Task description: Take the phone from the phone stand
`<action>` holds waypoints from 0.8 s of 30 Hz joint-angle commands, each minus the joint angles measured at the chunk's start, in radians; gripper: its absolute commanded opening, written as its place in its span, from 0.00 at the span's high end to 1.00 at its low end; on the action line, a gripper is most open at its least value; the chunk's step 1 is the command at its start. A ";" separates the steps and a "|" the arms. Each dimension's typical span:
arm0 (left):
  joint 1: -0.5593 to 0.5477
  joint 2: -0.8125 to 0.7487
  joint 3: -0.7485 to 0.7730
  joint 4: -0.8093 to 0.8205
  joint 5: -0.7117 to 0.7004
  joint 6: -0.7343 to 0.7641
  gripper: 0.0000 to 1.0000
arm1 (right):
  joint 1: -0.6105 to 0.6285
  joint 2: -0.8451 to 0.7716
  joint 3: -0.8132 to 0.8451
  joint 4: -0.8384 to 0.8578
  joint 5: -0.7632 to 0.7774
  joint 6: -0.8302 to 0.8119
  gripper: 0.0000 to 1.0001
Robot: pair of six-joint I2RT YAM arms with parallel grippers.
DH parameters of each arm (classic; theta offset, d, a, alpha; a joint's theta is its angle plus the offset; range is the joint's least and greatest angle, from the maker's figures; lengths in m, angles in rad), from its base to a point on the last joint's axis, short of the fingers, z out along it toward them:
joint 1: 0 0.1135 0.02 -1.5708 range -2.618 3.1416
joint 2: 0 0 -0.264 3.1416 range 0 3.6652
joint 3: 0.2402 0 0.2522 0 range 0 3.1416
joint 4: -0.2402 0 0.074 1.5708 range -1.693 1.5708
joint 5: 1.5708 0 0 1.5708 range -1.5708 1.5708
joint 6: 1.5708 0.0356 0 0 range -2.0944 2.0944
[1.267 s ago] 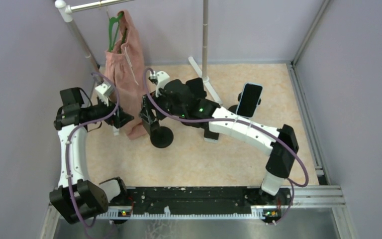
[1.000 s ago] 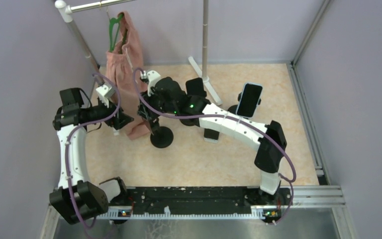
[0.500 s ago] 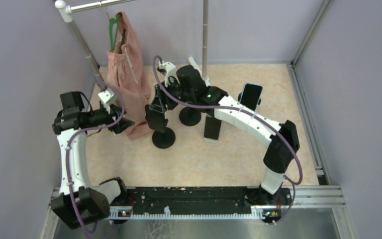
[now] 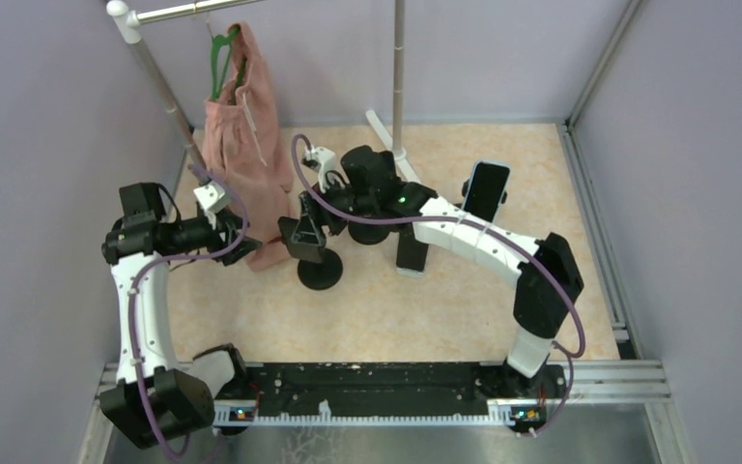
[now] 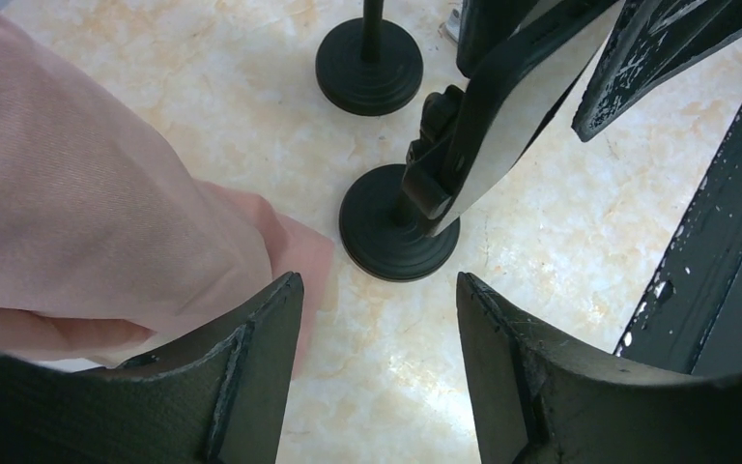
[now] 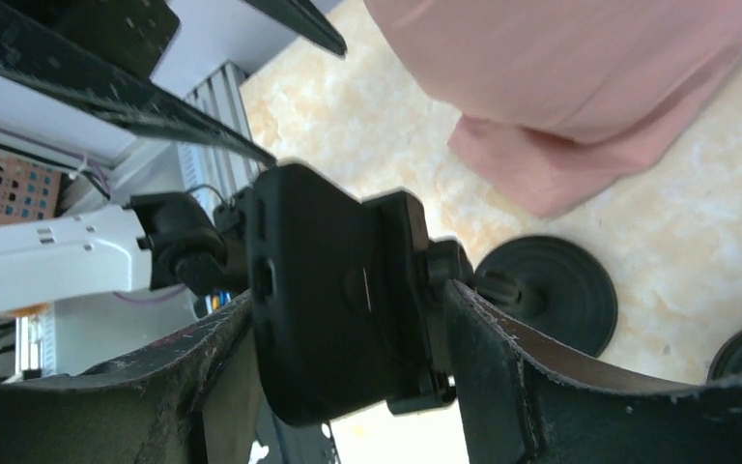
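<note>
Around the black slab phone (image 6: pixel 304 280) on its black round-based stand (image 5: pixel 398 232), the right end effector (image 6: pixel 348 300) brackets it, grip unclear; the left end effector (image 5: pixel 377 285) is wide and empty. Next, probably: clamp, lift free.

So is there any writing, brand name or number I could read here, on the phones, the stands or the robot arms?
No readable text anywhere.
The black phone in the black round-based stand shows no logo; the hanging pink garment bears no legible label; anything on the white-and-black arms is too small to read.
</note>
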 commanded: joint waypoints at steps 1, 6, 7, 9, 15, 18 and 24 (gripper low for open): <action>0.000 0.006 -0.003 -0.076 0.049 0.105 0.34 | 0.001 -0.099 -0.060 0.066 -0.011 -0.040 0.39; -0.014 -0.026 -0.048 -0.119 0.085 0.215 0.34 | 0.016 -0.071 -0.047 0.065 0.035 -0.052 0.56; -0.021 -0.035 -0.063 -0.114 0.088 0.222 0.33 | 0.016 -0.058 -0.033 0.060 0.036 -0.044 0.62; -0.038 -0.054 -0.080 -0.095 0.087 0.223 0.33 | 0.015 -0.044 -0.016 0.073 0.025 -0.023 0.76; -0.085 -0.087 -0.130 -0.032 0.062 0.255 0.30 | -0.033 -0.058 0.019 0.142 -0.085 0.087 1.00; -0.090 -0.109 -0.155 0.026 0.083 0.268 0.27 | -0.086 -0.078 0.007 0.212 -0.170 0.169 1.00; -0.116 -0.095 -0.129 0.001 0.134 0.329 0.24 | -0.131 -0.108 -0.015 0.338 -0.331 0.272 1.00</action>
